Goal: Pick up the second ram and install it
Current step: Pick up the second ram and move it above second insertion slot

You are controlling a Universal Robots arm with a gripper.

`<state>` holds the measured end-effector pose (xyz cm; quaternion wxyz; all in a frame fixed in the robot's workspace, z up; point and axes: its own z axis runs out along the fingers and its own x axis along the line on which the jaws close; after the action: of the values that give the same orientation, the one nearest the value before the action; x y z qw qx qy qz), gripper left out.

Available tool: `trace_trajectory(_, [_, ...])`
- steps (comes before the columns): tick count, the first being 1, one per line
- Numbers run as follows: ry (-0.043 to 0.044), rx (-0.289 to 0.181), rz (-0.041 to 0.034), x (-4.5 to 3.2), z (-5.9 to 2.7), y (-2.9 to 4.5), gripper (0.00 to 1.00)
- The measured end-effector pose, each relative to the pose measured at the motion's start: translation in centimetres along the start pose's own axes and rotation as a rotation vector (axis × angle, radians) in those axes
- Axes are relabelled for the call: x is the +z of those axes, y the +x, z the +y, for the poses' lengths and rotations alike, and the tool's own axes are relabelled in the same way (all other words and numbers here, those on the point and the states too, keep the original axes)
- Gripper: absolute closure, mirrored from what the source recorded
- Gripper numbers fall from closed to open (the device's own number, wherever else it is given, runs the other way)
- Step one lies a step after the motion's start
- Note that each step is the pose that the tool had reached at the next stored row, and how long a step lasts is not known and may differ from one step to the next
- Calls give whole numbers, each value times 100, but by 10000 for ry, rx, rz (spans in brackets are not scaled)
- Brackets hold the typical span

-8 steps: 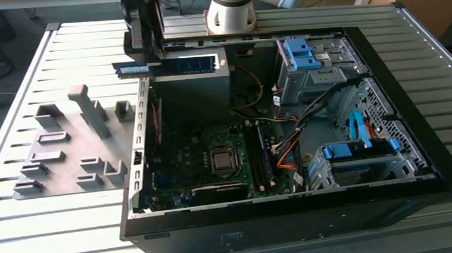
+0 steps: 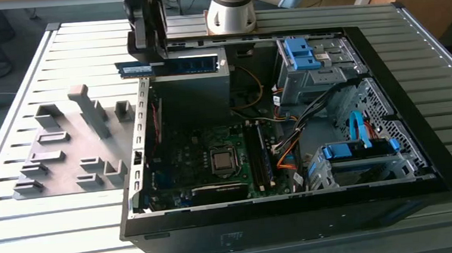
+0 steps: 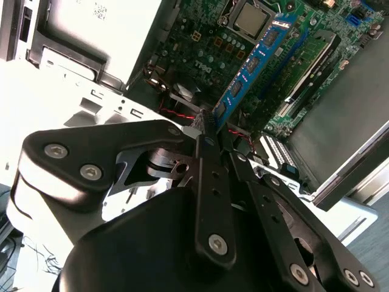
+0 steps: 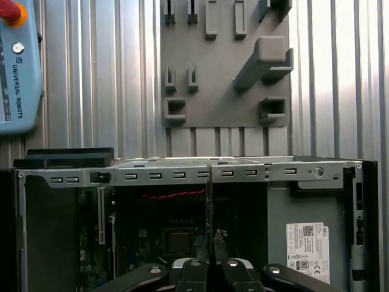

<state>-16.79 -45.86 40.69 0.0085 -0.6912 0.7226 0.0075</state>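
My gripper [image 2: 151, 59] is shut on the second ram [image 2: 176, 65], a thin blue stick with black chips. It holds the stick level in the air above the back left corner of the open computer case [image 2: 418, 149]. In the second wrist view the fingers [image 3: 205, 159] pinch the ram [image 3: 252, 67] near its middle, and one half reaches out over the green motherboard [image 3: 206, 42]. The first wrist view has the gripper [image 4: 209, 246] above the case's side wall, with the ram edge-on between the fingertips. The long memory slots [image 2: 258, 154] lie beside the processor [image 2: 223, 159], well below the stick.
A grey holder tray [image 2: 62, 174] with blocky posts lies on the slatted table at the exterior view's left of the case. Blue drive brackets [image 2: 301, 52] and orange and blue cables [image 2: 288, 155] crowd the case's right side. A teach pendant [image 4: 18, 67] lies on the table.
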Motion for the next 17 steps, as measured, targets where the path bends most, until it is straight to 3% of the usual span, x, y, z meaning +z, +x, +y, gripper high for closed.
trace_trajectory(17, [1, 2, -1, 1, -52, -3, 85])
